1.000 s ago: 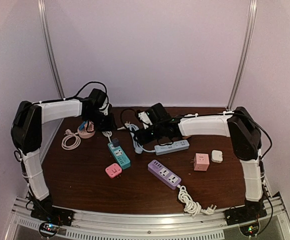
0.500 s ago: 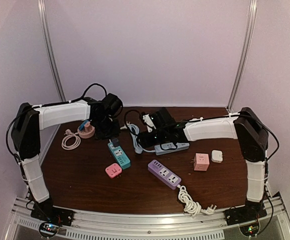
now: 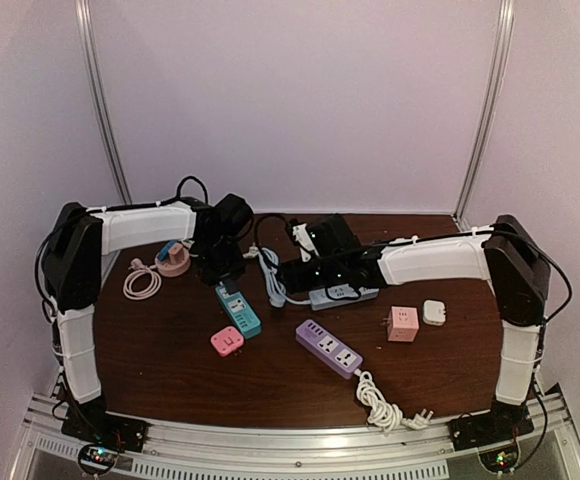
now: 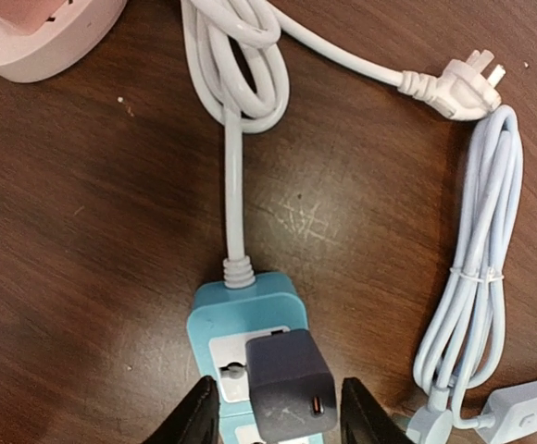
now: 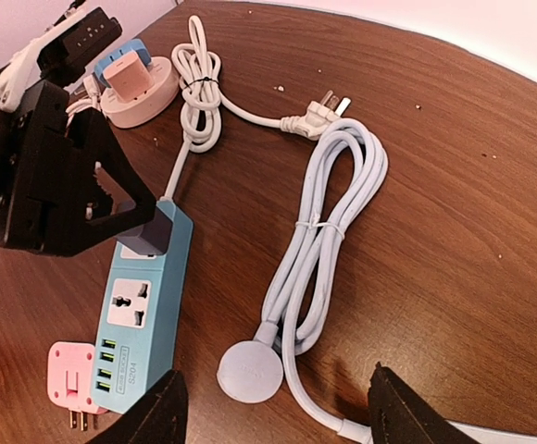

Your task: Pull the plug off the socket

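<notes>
A dark grey plug [image 4: 287, 387] sits in the end socket of a teal power strip [image 4: 241, 310], which lies left of the table's centre [image 3: 240, 312]. My left gripper [image 4: 282, 418] is open, one finger on each side of the plug, with a small gap to each. The top view shows it above the strip's far end [image 3: 220, 268]. My right gripper [image 5: 278, 418] is open and empty. It hovers over a round white plug head [image 5: 250, 370] of a coiled pale blue cable [image 5: 329, 217], to the right of the teal strip [image 5: 143, 305].
A pink round socket [image 3: 173, 262] and a white cable coil [image 3: 141, 282] lie at the far left. A pink adapter [image 3: 227, 341], purple strip [image 3: 328, 348], grey-blue strip [image 3: 344, 294], pink cube [image 3: 402, 323], white cube [image 3: 433, 312] and a bundled white cord [image 3: 380, 400] lie around.
My left gripper has moved nearer, to over the teal strip's plug. My right gripper has shifted slightly right.
</notes>
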`<control>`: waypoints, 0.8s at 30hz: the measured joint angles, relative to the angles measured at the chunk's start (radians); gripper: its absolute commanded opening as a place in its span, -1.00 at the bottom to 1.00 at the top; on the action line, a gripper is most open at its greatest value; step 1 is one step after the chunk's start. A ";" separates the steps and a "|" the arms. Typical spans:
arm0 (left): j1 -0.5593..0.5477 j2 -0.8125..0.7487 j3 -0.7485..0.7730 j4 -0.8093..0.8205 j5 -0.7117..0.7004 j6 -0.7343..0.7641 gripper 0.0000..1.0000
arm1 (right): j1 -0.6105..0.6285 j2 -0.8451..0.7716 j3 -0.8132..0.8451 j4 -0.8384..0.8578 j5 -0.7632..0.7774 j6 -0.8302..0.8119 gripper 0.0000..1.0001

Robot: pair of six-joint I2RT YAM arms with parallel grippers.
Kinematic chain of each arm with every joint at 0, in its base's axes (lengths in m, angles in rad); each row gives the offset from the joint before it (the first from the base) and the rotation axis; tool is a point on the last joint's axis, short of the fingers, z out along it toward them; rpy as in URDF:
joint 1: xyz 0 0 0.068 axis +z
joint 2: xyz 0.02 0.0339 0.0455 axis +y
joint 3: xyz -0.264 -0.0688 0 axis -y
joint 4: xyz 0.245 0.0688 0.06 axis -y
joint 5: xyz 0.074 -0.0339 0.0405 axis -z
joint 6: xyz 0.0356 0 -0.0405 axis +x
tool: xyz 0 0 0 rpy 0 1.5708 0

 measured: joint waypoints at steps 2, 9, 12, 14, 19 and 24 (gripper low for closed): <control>0.000 0.011 0.009 -0.002 0.001 -0.009 -0.09 | 0.000 -0.003 -0.006 0.004 0.003 0.001 0.35; 0.000 0.053 0.026 -0.004 0.008 -0.026 -0.24 | 0.000 -0.007 -0.018 0.006 0.003 0.016 0.35; 0.000 0.068 0.040 -0.007 0.013 -0.029 -0.36 | 0.000 -0.007 -0.018 0.007 -0.010 0.018 0.29; 0.000 0.071 0.051 -0.008 0.018 -0.029 -0.43 | 0.000 -0.007 -0.018 0.008 -0.033 0.020 0.15; 0.000 0.072 0.076 -0.009 0.039 -0.024 -0.53 | 0.000 0.014 -0.017 0.076 -0.170 0.067 -0.43; 0.002 0.072 0.103 -0.031 0.053 -0.001 -0.55 | -0.006 0.076 -0.016 0.166 -0.347 0.140 -0.85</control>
